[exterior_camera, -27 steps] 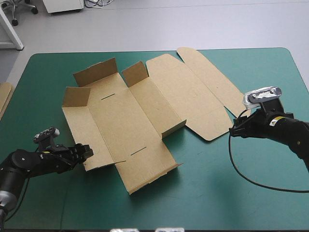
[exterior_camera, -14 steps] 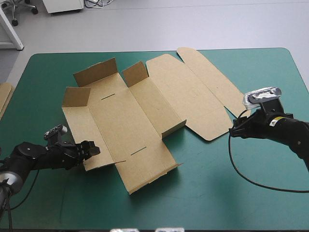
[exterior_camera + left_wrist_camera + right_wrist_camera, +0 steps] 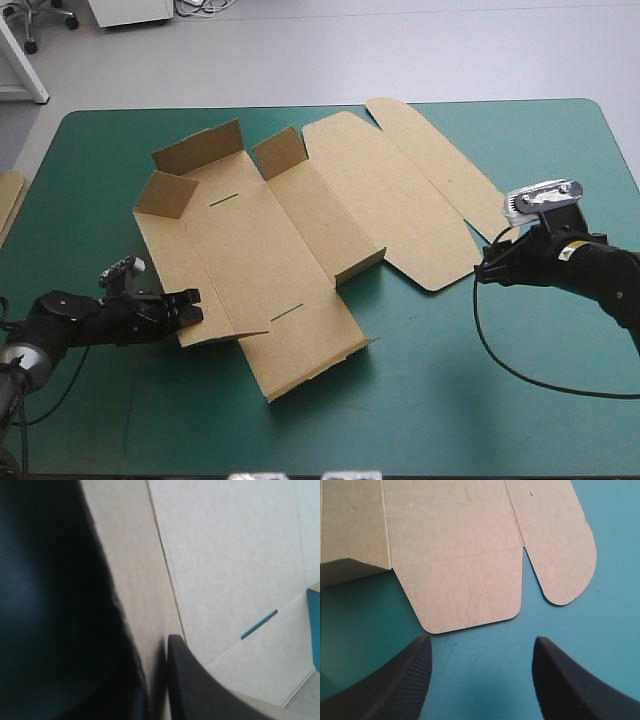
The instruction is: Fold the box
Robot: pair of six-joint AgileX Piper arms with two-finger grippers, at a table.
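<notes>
High view, folding barely begun: I find the box (image 3: 270, 250) lying mostly as an open brown sheet across the middle of the teal-green table cover (image 3: 450, 400), its base flat on the cover. Nearest me, the long left side panel (image 3: 170, 270) appears tipped a little off the cover at its near corner. Across the base a short wall (image 3: 360, 268) stands raised. Farther back, small corner flaps (image 3: 165, 192) stand up at the far-left end, and farthest, toward the far right, the lid (image 3: 400, 190) lies flat. By my reading no wall is tucked yet, so nearly all the work remains: raising the long sides, folding in the flaps and locking them. My left gripper (image 3: 190, 305) reaches in low from the near left, arm stretched almost level with the table, and its black fingers are pinched onto the near corner of that left panel. The left wrist view shows a sliver of board pressed between them. My right gripper (image 3: 480, 647) is held raised at the table's right side, apart from the box, with its fingers spread wide. It points at the lid's front tab (image 3: 470, 595) just ahead of it without touching. A strip of spare board (image 3: 8, 205) shows at the table's left edge.
</notes>
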